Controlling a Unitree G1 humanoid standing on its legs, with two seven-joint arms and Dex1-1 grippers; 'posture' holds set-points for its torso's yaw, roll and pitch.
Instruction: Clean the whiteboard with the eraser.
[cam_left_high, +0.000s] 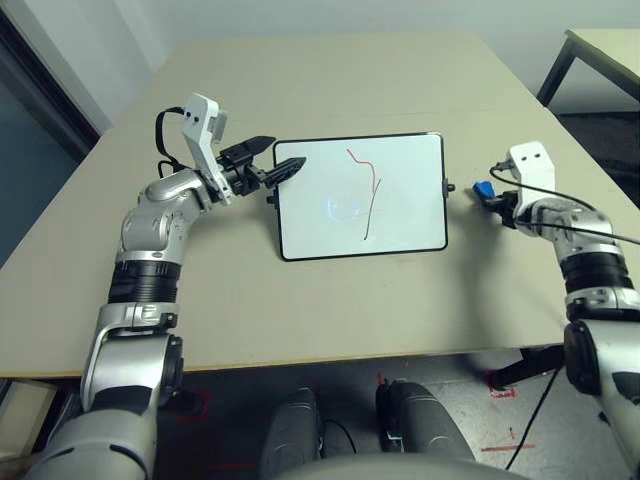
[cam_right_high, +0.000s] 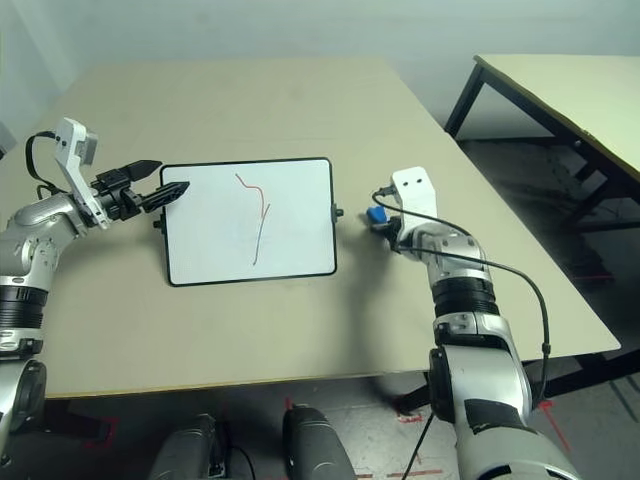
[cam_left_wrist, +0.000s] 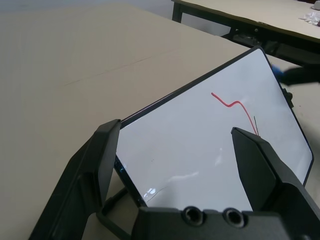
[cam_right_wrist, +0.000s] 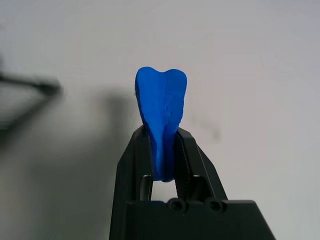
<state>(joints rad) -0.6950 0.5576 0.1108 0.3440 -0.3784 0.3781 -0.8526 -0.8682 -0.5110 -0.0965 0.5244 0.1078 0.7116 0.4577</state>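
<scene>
Whiteboard (cam_left_high: 330, 215), one; rectangular, white face, thin black frame, rounded corners, small black knobs on the short sides; lies on the desk (cam_left_high: 300, 330), between the two end effectors. Markings on its face: a red stroke (cam_left_high: 361, 161), wavy at its upper end, bending downward; a thin dark stroke (cam_left_high: 370, 215), slanting, meeting the lower end of the red one; the pair resemble a loose letter Y, though no word can be read; no printed brand or label is legible on the board.

Eraser (cam_right_wrist: 161, 105), one; bright blue, notched at its free end, narrower toward the grip; plain on the face that shows, bearing no lettering; located at the right of the whiteboard, apart from its frame.

Right end effector (cam_right_wrist: 162, 142), black; two fingers clamped on the eraser, one on either side of it; positioned beyond the board's right-hand knob.

Left end effector (cam_left_wrist: 176, 127), black; two fingers spread well apart, nothing between them; positioned at the board's left edge, one fingertip over the white face.

Second table (cam_right_high: 570, 90), pale top, dark legs; stands off to the right, beyond the desk.
</scene>
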